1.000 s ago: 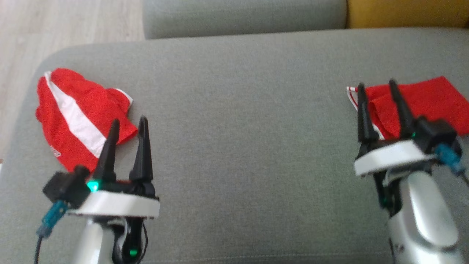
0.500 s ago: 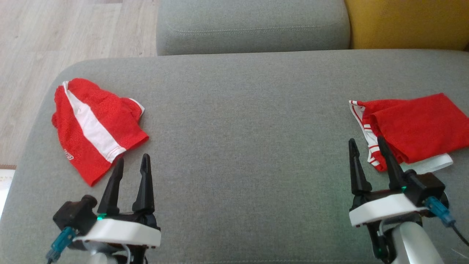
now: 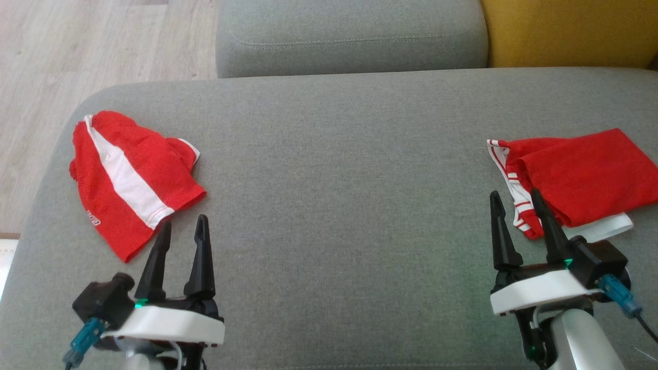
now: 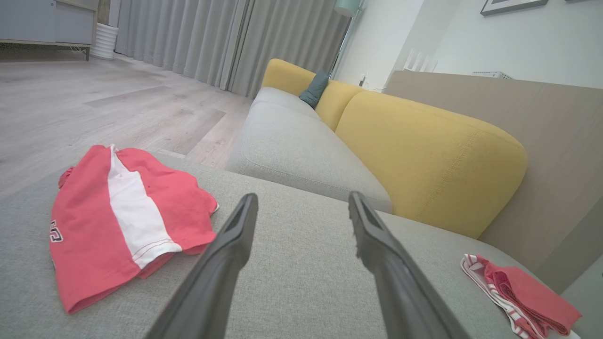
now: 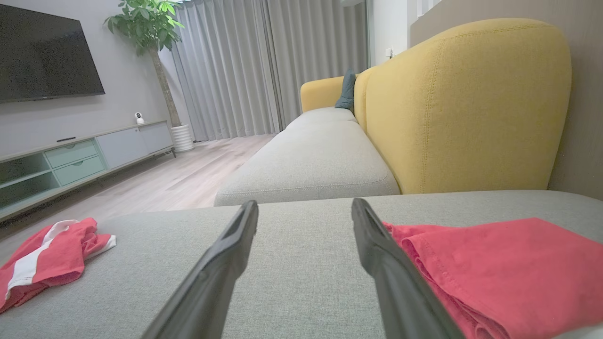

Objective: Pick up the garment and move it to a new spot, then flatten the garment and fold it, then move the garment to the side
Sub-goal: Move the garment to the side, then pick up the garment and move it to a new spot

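A crumpled red garment (image 3: 128, 180) with a broad white stripe lies at the left end of the grey cushion (image 3: 339, 195); it is seen too in the left wrist view (image 4: 118, 216) and the right wrist view (image 5: 47, 259). A second red garment (image 3: 581, 174), folded with white striped trim, lies at the right end (image 5: 494, 263) (image 4: 523, 292). My left gripper (image 3: 183, 221) (image 4: 303, 195) stands open and empty just near-right of the crumpled garment's hem. My right gripper (image 3: 515, 193) (image 5: 305, 201) is open and empty, its right finger overlapping the folded garment's near-left corner.
Another grey seat cushion (image 3: 349, 36) lies beyond the one in front of me, with a yellow backrest (image 3: 570, 31) at the right. Wooden floor (image 3: 77, 51) drops off past the cushion's left edge. A TV cabinet (image 5: 70, 160) stands far left across the room.
The head camera has shifted and the picture has sharpened. Against the garments, both grippers sit nearer to me than a second ago; the left one no longer overlaps the crumpled garment. Both stay open.
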Robot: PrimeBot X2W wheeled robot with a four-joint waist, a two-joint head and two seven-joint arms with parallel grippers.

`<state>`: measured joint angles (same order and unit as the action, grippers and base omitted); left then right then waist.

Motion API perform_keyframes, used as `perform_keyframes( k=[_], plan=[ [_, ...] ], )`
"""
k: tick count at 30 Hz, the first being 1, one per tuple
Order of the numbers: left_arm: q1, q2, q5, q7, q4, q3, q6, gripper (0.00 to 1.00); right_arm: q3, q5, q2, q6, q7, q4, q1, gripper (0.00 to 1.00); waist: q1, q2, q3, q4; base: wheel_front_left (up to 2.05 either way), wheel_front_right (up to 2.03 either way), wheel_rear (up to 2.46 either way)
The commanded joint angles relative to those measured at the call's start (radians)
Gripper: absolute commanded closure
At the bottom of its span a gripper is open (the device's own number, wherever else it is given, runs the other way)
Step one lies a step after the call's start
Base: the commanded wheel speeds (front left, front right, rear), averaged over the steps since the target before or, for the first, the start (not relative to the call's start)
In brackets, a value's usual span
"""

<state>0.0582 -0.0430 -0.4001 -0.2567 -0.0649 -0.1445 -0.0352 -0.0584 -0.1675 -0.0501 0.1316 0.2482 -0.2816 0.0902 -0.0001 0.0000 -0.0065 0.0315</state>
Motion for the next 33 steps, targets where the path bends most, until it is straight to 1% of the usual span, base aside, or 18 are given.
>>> perform_keyframes(
  k=[1, 10, 14, 19, 23, 29, 33],
  plan=[
    [-0.04, -0.007, 0.002, -0.005, 0.037, 0.039, 0.002, 0.0, -0.022, -0.006, 0.0, -0.001, 0.013, 0.036, 0.026, 0.0, 0.0001, 0.0, 0.0, 0.0, 0.0, 0.0, 0.0],
    [-0.043, -0.007, 0.001, -0.005, 0.033, 0.035, 0.0, 0.0, -0.021, -0.01, 0.0, -0.001, 0.013, 0.033, 0.026, 0.0, 0.0001, 0.0, 0.0, 0.003, 0.0, 0.0, 0.0],
    [-0.047, -0.007, 0.0, -0.005, 0.031, 0.032, -0.002, 0.0, -0.032, -0.012, 0.0, -0.001, 0.013, 0.034, 0.025, 0.0, 0.0001, 0.0, 0.001, 0.026, 0.0, 0.0, 0.0],
    [-0.06, -0.007, -0.005, -0.005, 0.034, 0.028, 0.006, 0.0, -0.057, -0.019, 0.0, -0.001, 0.013, 0.036, 0.02, 0.0, 0.0001, 0.0, 0.004, 0.105, 0.0, 0.0, 0.0],
    [-0.053, -0.007, -0.002, -0.005, 0.041, 0.052, 0.011, 0.0, -0.102, -0.025, 0.0, -0.001, 0.013, 0.03, 0.028, 0.0, 0.0001, 0.0, 0.004, 0.166, 0.0, 0.0, 0.0],
    [-0.046, -0.007, 0.011, -0.005, 0.037, 0.091, 0.003, 0.0, -0.147, -0.042, 0.0, -0.001, 0.014, 0.023, 0.045, 0.0, 0.0001, 0.0, 0.007, 0.257, 0.0, 0.0, 0.0],
    [-0.046, -0.007, 0.014, -0.005, 0.037, 0.107, 0.0, 0.0, -0.173, -0.045, 0.0, -0.001, 0.014, 0.013, 0.051, 0.0, 0.0001, 0.0, 0.008, 0.306, 0.0, 0.0, 0.0]
  ],
)
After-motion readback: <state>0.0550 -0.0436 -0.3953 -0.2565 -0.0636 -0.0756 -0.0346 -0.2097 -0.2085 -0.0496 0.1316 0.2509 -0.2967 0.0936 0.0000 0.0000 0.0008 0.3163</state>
